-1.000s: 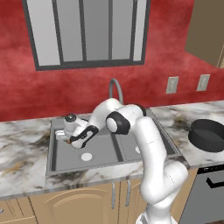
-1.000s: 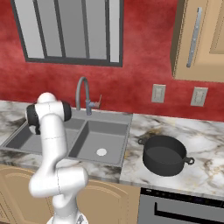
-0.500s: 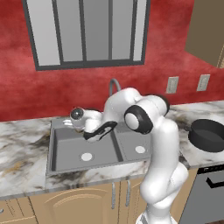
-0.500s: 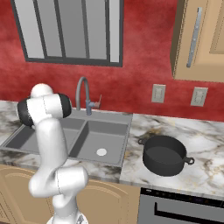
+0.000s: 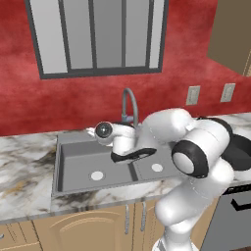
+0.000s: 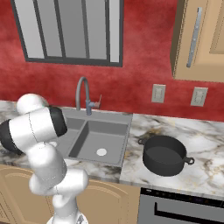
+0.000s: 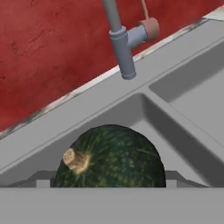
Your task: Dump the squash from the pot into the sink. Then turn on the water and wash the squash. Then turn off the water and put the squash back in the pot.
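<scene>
- Squash (image 7: pixel 109 156): dark green, mottled, tan stem stub to its left in the hand view. It sits right at the pincer, between the finger mounts, with the sink (image 7: pixel 175 109) behind it. Judged held and lifted over the basins, since it appears in neither basin in the base views.
- Pincer (image 5: pixel 128 156): jaws stand wide, about the breadth of the squash. Contact of the pads cannot be seen, so the grip is a judgement from the squash's place between them.
- Sink (image 5: pixel 73 169): grey, two basins, a white drain (image 5: pixel 96 175) in the left one and another in the right; no water seen running from the faucet (image 5: pixel 128 102). In the hand view the faucet base and lever lie beyond the squash, at the back rim.
- Pot (image 6: pixel 165 155): black, empty, upright on the counter (image 6: pixel 197 144) to the right of the sink, well apart from the pincer.
- Step in hand, judged: carrying the squash to the pot.
- Handling note: a round, smooth ball can roll out of a two-finger hold; keep the grip level and centred, and travel gently.
- Route note: clear the divider and sink rim, pass in front of the faucet, and release low inside the pot.
</scene>
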